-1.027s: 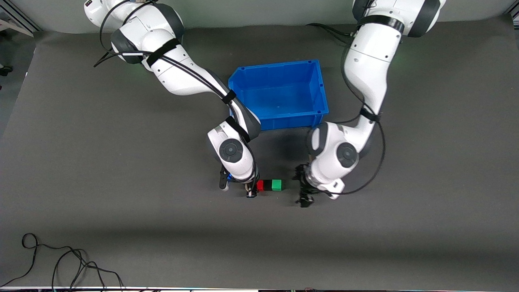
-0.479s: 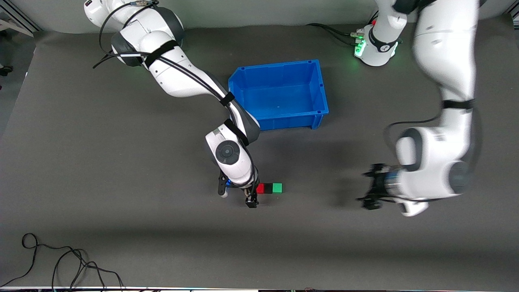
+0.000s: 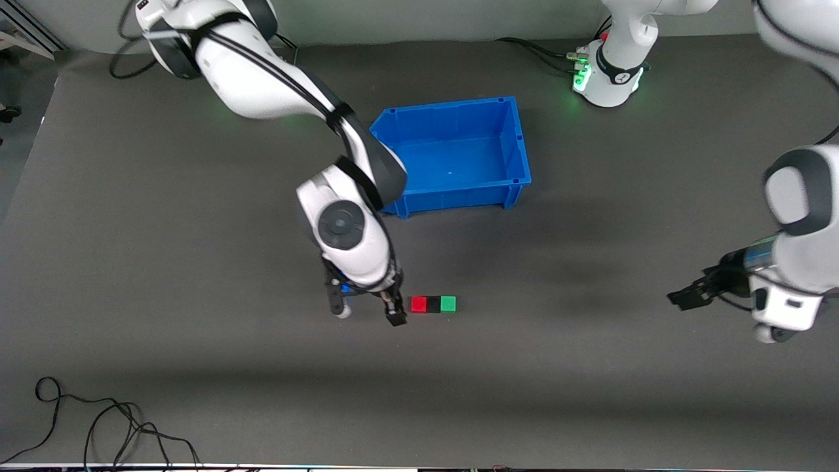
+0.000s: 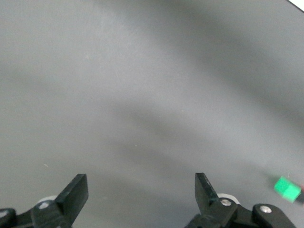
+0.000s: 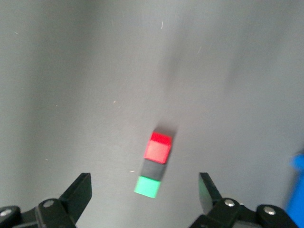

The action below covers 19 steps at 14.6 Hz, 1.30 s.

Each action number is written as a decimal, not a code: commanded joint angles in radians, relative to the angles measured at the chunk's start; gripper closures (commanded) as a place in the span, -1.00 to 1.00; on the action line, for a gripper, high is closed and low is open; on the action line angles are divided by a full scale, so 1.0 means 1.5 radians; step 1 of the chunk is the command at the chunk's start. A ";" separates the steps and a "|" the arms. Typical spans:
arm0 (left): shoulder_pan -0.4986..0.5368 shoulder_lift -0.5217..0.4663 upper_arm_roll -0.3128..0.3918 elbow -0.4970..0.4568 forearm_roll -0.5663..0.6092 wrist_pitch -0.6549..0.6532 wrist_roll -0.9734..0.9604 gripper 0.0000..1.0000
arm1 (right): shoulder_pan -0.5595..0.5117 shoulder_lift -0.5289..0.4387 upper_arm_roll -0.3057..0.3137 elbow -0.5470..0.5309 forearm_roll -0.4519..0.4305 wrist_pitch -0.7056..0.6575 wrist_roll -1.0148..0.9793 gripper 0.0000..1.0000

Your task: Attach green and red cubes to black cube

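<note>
The red cube [image 3: 418, 303], black cube [image 3: 433, 304] and green cube [image 3: 448, 303] lie touching in one row on the mat, with the black one in the middle. My right gripper [image 3: 365, 311] is open and empty. It hangs over the mat just beside the red cube, toward the right arm's end of the table. Its wrist view shows the red cube [image 5: 158, 147], black cube [image 5: 152, 168] and green cube [image 5: 147, 186] below the open right gripper [image 5: 142, 183]. My left gripper [image 3: 688, 295] is open and empty over bare mat toward the left arm's end. Its wrist view shows the open left gripper [image 4: 140, 183] and the green cube [image 4: 287, 188] at the edge.
An empty blue bin [image 3: 452, 105] stands on the mat farther from the front camera than the cubes. A strip of the bin [image 5: 299, 175] shows in the right wrist view. A loose black cable [image 3: 98, 419] lies at the near corner of the right arm's end.
My left arm has swung away from the green cube toward its own end of the table. My right gripper has drawn back a little from the red cube. The three cubes stay in their row.
</note>
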 commanded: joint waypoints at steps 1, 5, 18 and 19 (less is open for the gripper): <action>0.012 -0.070 0.000 0.002 0.014 -0.088 0.083 -1.00 | -0.042 -0.099 0.004 -0.028 0.009 -0.134 -0.152 -0.99; 0.003 -0.152 -0.005 -0.008 0.074 -0.151 0.140 -1.00 | -0.119 -0.200 -0.001 -0.029 0.025 -0.322 -0.398 -0.99; 0.115 -0.204 -0.166 -0.022 0.110 -0.171 0.186 -1.00 | -0.266 -0.356 -0.059 -0.136 0.001 -0.401 -1.060 -0.99; 0.114 -0.212 -0.164 -0.036 0.119 -0.166 0.195 -1.00 | -0.266 -0.364 -0.059 -0.149 -0.005 -0.387 -1.071 -0.99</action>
